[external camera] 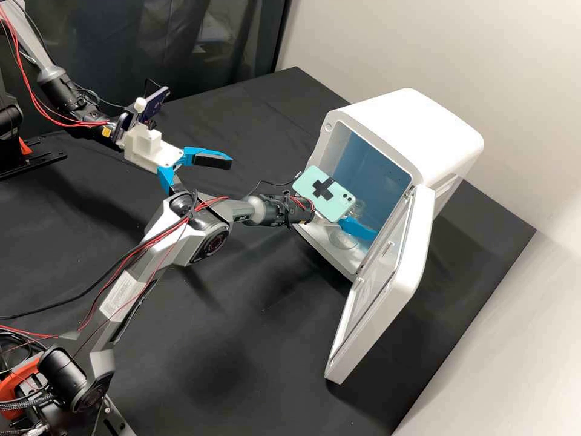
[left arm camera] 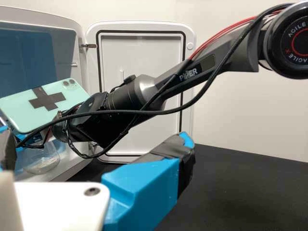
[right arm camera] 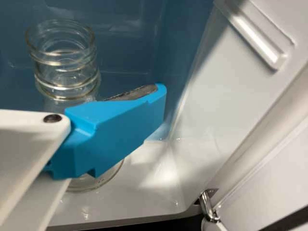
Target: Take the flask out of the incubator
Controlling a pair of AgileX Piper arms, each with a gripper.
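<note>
Incubator (external camera: 417, 139): a white box with a blue lining, standing on the black bench (external camera: 242, 363) with its mouth wide open.
Door (external camera: 387, 284): swung right out from the incubator's front edge and hanging on its hinge, inner face showing.
Flask (right arm camera: 62, 57): clear glass with a bare threaded neck and no cap, upright on the incubator's white floor, just inside the mouth, clear of the blue back wall.
Right claw (external camera: 356, 229): reached in through the incubator's mouth and close up against the flask's neck. Whether it is clamped on the glass cannot be told from here.
Phone (external camera: 324, 192): mint green with a black cross on its back, riding on the right arm's wrist just at the incubator's opening.
Left claw (external camera: 200, 177): well outside the incubator on its open side, held above the bench. Its blue fingers are spread apart with nothing between them.
</note>
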